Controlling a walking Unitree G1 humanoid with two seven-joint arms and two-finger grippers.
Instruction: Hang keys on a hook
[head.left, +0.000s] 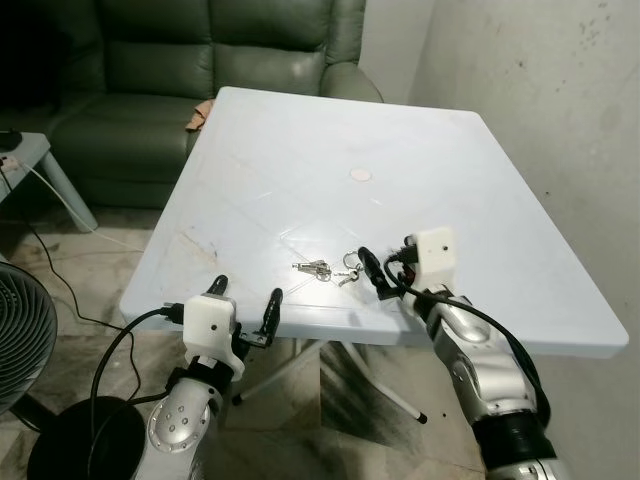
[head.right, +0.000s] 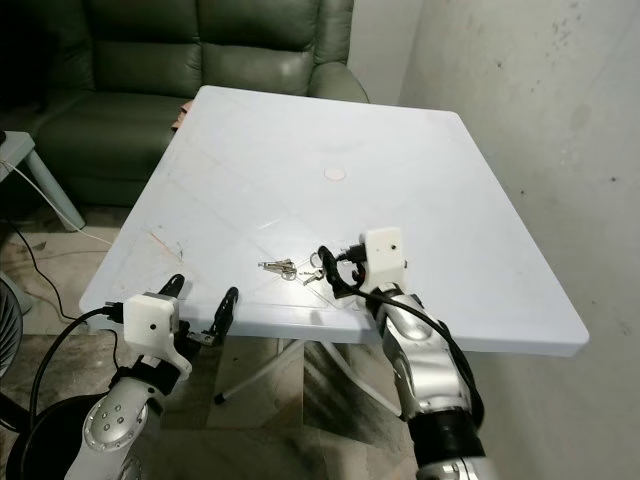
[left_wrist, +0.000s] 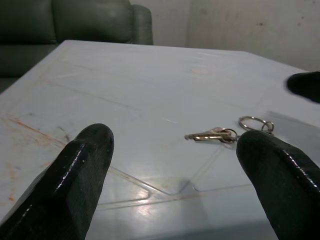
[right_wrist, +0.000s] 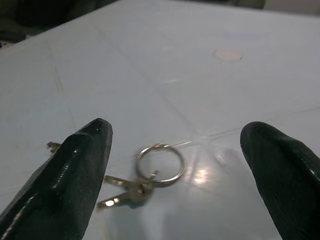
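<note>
Keys (head.left: 322, 269) lay flat near the table's (head.left: 480, 190) near edge, just left of our right gripper (head.left: 381, 270), whose fingers stood open, so we judged lowering them astride the ring (right_wrist: 159, 163) best, while the left gripper (head.left: 246, 305) hovered open.

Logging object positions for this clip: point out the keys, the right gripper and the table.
keys (head.left: 322, 270), left eye view, on the key blades.
right gripper (right_wrist: 175, 150), right wrist view, midway between fingertips.
table (head.left: 300, 150), left eye view, bare top.
</note>
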